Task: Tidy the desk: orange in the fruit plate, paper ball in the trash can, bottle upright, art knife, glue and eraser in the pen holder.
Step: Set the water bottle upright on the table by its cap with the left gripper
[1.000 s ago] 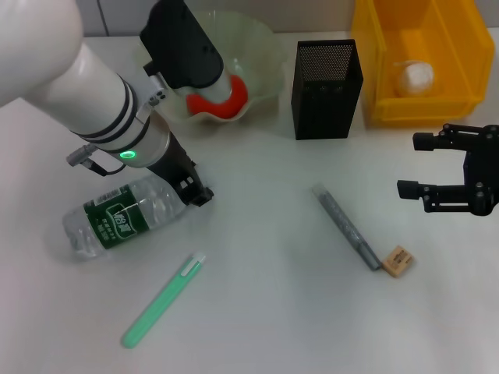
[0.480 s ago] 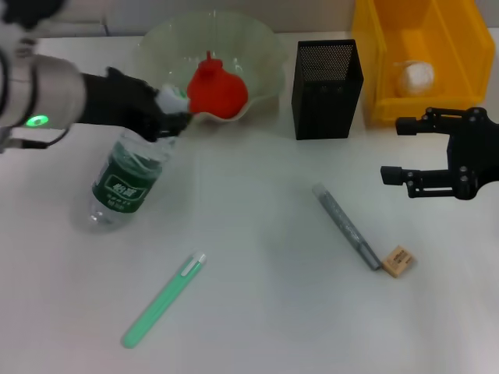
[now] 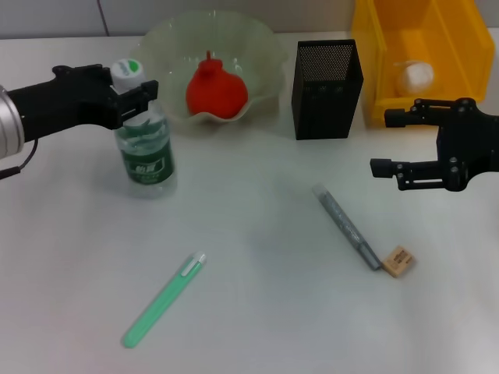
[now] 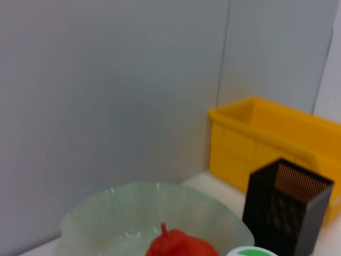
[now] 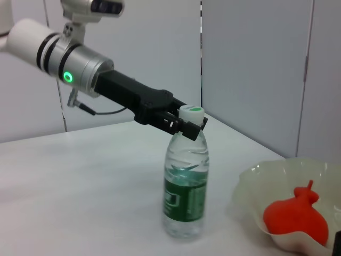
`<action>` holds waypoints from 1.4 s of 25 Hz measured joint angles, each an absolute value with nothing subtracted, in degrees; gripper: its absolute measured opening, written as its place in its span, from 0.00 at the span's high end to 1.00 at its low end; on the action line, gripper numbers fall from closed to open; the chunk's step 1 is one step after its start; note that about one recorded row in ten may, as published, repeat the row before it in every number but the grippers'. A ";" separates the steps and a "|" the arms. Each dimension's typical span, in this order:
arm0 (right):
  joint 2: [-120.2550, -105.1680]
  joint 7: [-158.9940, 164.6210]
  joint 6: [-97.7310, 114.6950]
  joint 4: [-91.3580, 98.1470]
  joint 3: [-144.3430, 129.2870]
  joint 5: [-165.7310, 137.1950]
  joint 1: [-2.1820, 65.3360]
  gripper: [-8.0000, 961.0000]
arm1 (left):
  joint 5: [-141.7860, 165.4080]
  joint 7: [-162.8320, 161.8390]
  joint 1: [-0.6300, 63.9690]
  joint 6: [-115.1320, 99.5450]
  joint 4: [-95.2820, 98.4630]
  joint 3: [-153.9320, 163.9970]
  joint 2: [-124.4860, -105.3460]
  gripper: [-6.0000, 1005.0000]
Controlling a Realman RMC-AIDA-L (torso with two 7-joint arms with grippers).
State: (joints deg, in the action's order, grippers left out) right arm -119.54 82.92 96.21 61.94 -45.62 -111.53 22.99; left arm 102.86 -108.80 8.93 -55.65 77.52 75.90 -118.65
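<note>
The clear water bottle (image 3: 145, 152) with a green label stands upright on the table left of the fruit plate (image 3: 261, 47). My left gripper (image 3: 131, 95) is shut on its neck just under the white cap. The right wrist view also shows the bottle (image 5: 185, 186) and that gripper (image 5: 184, 125). The orange (image 3: 216, 89) lies in the plate. The paper ball (image 3: 415, 75) lies in the yellow bin (image 3: 460, 78). A green pen-shaped tool (image 3: 164, 300), a grey stick (image 3: 347, 226) and the eraser (image 3: 397, 261) lie on the table. My right gripper (image 3: 387, 142) is open and empty, right of the grey stick.
The black mesh pen holder (image 3: 327, 89) stands between the plate and the yellow bin. The left wrist view shows the plate (image 4: 106, 208), the orange (image 4: 181, 246), the pen holder (image 4: 285, 213) and the bin (image 4: 266, 133).
My left gripper has swung the bottle from lying on the table to standing upright, and its arm has drawn back to the left. My right gripper has drifted left and slightly up.
</note>
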 joint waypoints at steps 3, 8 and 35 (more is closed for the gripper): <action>-119.54 83.16 96.22 61.70 -45.62 -111.52 23.24 0.21 | 94.79 -101.40 7.85 -53.83 73.27 75.85 -118.69 0.55; -119.53 83.18 96.19 61.67 -45.61 -111.47 23.35 0.21 | 81.29 -88.52 7.59 -52.97 65.88 75.71 -118.72 0.55; -119.44 83.00 95.88 59.08 -45.61 -110.90 24.74 0.22 | 65.94 -65.79 15.86 -54.46 46.74 72.01 -118.68 0.54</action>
State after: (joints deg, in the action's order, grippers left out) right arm -119.44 83.00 95.88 59.08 -45.62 -110.90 24.74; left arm 65.94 -65.79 15.86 -54.46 46.74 72.02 -118.68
